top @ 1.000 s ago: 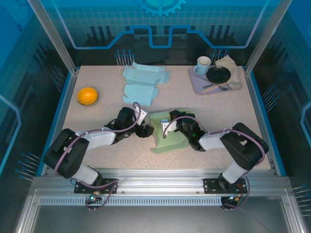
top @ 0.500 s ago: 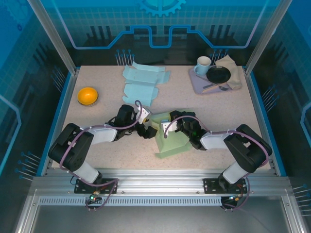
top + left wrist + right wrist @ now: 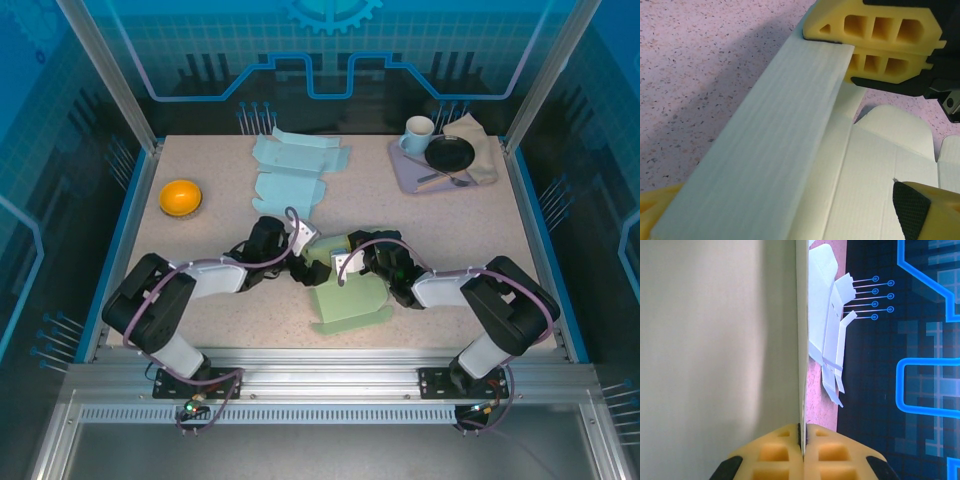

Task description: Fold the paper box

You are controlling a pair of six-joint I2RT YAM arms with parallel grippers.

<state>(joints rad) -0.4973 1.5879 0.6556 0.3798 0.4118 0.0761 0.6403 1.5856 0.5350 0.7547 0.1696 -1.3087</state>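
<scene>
Item: pale green ribbed paper box blank (image 3: 345, 290), partly folded, lying near the centre of the speckled table (image 3: 420, 215), between both grippers.
Right gripper (image 3: 347, 262): yellow fingers (image 3: 835, 452) pressed together, pinching the top edge of a raised wall of the box.
Left gripper (image 3: 303, 265): fingers (image 3: 920, 210) spread wide, one on either side of that raised wall, not clamped on it.
Weight: we judge it very light, so it is likely to slide if pushed while unheld.
Stiffness: thin card that we expect to bend readily at the scored creases and to dent if squeezed elsewhere.
Surface: matte and ribbed, so we expect the pads to grip it well.
Recommended hold: pinch a flap's free edge close to its crease while the other gripper anchors the base.
</scene>
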